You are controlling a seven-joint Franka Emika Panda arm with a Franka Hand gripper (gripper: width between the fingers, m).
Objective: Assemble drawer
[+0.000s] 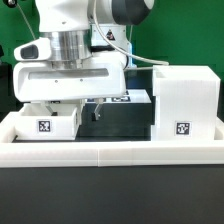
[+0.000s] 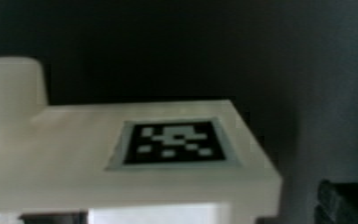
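Exterior view: we are seeing the drawer in separate pieces on the black table (image 1: 120, 125), inside the low white rim (image 1: 110, 152).
Housing (image 1: 186, 95): it is standing upright at the exterior view's right, just behind the rim, and showing a tag low on its front wall. We are not finding any opening on the sides facing us.
Near tray (image 1: 50, 120): it is sitting at the exterior view's left, close behind the rim, with a tag on its front wall. That wall and the arm above are hiding the inside, so we are not able to tell what it is holding.
Far tray (image 1: 132, 98): it is lying further back, directly behind the near tray, partly behind the arm. Its inside is also hidden from us.
Wrist view: a white tagged face (image 2: 172, 140) is filling the middle, with a taller white block (image 2: 12, 85) beside it. We are not able to say which piece this is.
Gripper (image 1: 95, 110): it is hanging low astride the near tray's right side wall. Both dark fingertips are showing in the wrist view, set wide apart, so we can tell that it is released.
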